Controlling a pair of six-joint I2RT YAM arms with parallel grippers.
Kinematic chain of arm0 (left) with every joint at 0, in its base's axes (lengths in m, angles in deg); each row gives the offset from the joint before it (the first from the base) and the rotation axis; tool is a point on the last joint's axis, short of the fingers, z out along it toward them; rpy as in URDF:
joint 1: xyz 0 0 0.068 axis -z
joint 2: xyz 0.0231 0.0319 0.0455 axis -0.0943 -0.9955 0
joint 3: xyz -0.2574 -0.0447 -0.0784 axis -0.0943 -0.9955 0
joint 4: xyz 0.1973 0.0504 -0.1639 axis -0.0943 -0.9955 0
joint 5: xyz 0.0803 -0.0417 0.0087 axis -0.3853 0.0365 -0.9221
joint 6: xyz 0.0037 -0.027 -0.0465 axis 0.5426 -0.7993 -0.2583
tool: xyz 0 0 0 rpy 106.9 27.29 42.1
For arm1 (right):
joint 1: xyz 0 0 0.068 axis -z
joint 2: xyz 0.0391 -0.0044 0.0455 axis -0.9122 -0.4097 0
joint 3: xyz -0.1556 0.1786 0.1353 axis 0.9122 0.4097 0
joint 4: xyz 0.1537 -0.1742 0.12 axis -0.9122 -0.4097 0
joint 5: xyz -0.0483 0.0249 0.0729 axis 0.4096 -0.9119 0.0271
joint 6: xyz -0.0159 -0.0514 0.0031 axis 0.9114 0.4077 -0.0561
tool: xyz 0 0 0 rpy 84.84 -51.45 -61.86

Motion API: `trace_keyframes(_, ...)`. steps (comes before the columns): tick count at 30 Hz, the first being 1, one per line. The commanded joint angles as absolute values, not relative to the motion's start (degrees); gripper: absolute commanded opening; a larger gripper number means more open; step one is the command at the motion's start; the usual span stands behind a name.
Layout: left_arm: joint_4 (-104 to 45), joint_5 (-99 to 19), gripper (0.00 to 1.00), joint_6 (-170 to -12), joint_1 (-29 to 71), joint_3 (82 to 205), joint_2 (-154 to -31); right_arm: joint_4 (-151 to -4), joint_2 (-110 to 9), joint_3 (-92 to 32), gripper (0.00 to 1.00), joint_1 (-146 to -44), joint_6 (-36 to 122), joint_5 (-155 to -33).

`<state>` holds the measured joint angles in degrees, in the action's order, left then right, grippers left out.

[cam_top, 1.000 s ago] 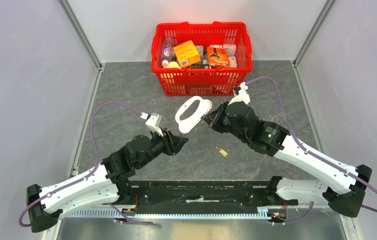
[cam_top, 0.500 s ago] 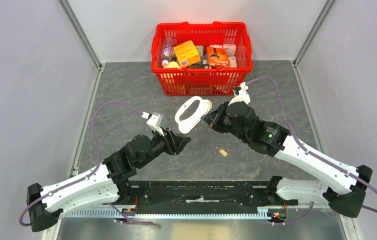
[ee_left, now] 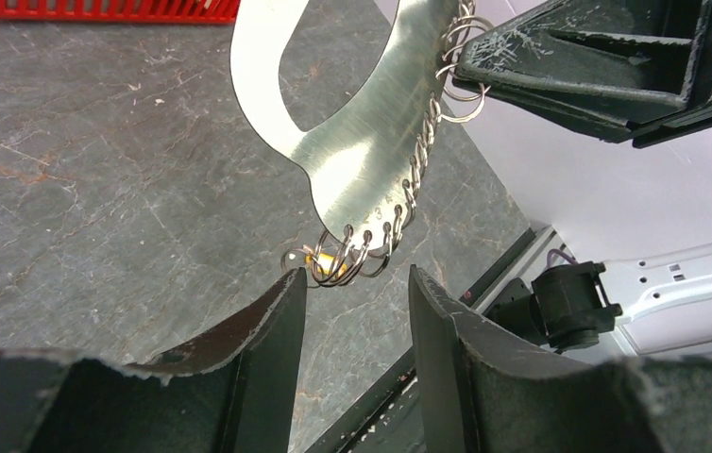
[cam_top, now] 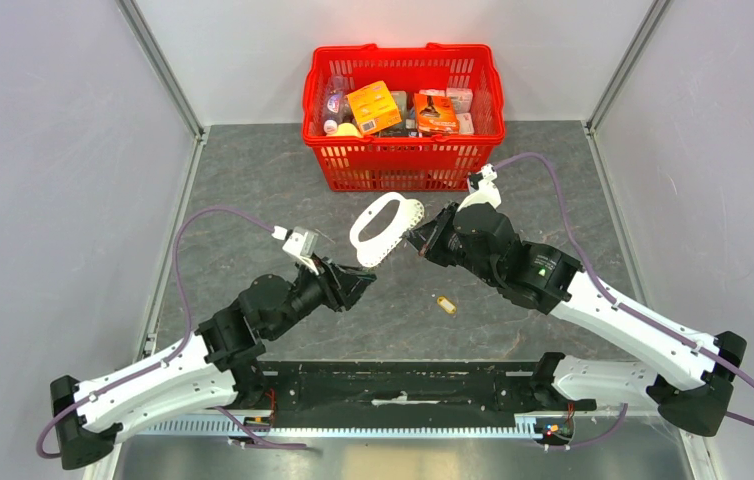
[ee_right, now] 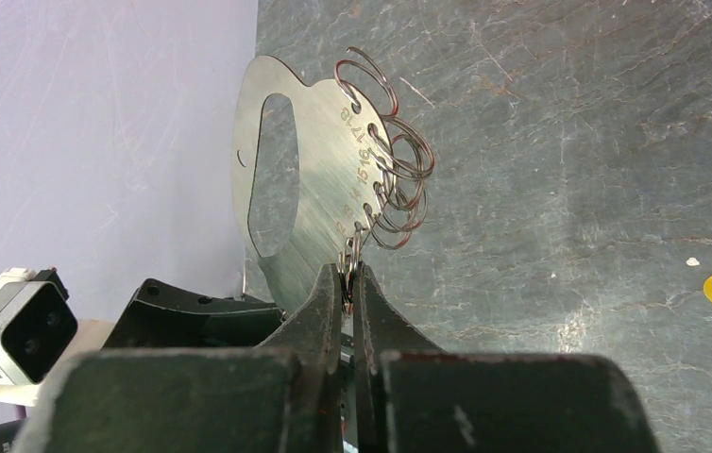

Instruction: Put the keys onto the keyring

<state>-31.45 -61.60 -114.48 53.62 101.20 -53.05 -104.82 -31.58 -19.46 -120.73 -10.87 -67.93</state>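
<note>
The left gripper [ee_left: 357,283] stands about half open with nothing between its fingers, poised just under the lower tip of the keyring [ee_left: 362,142] — here a flat metal plate with a handle slot and a row of wire rings along one edge. Just beyond it on the desk [cam_top: 253,200] lies one yellow-tagged key [cam_top: 443,304], loose and well apart from both grippers; no green one shows in any view. The keyring hangs in the air between the arms, pinched at its ringed edge by the right gripper [ee_right: 350,274], whose fingers are closed tight. That hold looks thin — a nudge from the left gripper could swing the plate or pull it free, and the crowded rings could snag a finger or offer the wrong loop. Counted: two grippers, one plate, one key in sight, and one red basket [cam_top: 403,150] at the back; the rings overlap too much for a sure tally.
</note>
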Motion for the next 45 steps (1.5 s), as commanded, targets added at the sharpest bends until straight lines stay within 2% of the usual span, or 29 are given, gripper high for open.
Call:
trace_keyframes(1, -30.0, -63.9, 0.49, -111.5, 53.9, 101.1, -51.4, -102.4, -30.1, -22.4, 0.02, -120.9, -11.3, -67.9)
trace_keyframes(10, -30.3, -64.1, 0.41, -111.4, 53.9, 100.6, -50.5, -101.9, -30.4, -22.5, 0.01, -120.9, -11.5, -68.6)
trace_keyframes(31, -31.2, -64.4, 0.32, -111.6, 53.9, 101.3, -50.7, -101.4, -29.9, -21.3, 0.0, -121.0, -11.7, -68.6)
trace_keyframes(39, -38.9, -62.8, 0.45, -114.8, 53.9, 102.3, -46.2, -102.2, -29.3, -21.6, 0.0, -120.9, -11.5, -67.2)
trace_keyframes(45, -39.6, -60.1, 0.46, -118.9, 53.9, 99.8, -42.6, -102.0, -29.8, -21.6, 0.0, -121.0, -11.5, -67.3)
